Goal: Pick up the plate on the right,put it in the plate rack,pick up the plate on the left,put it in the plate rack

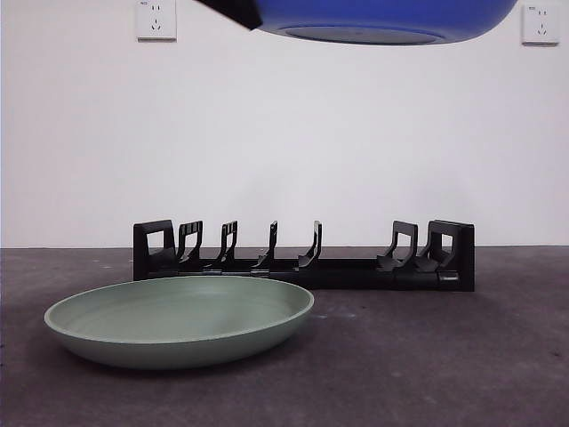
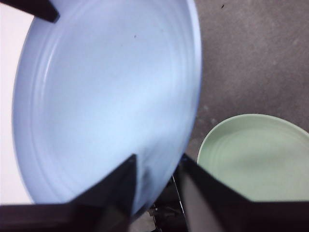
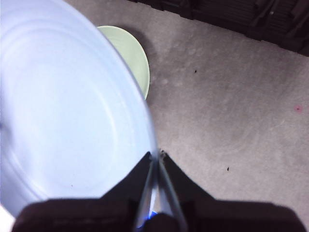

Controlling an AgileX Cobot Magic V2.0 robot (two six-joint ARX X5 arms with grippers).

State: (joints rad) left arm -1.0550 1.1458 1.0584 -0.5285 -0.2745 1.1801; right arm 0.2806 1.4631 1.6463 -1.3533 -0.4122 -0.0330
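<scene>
A blue plate (image 1: 382, 18) hangs high above the table, tilted, and fills much of both wrist views (image 2: 106, 96) (image 3: 67, 111). My right gripper (image 3: 158, 157) is shut on its thin rim. My left gripper (image 2: 158, 162) stands open with a jaw on each side of the opposite rim. A black gripper tip (image 1: 233, 11) shows at the plate's left rim in the front view; which arm it belongs to is unclear. A pale green plate (image 1: 178, 320) (image 2: 256, 159) (image 3: 133, 53) lies flat on the table. Behind it stands the black plate rack (image 1: 302, 262), with nothing in its slots.
The grey table (image 1: 427, 356) runs back to a white wall. Two wall sockets (image 1: 156, 20) (image 1: 540, 24) sit high on that wall.
</scene>
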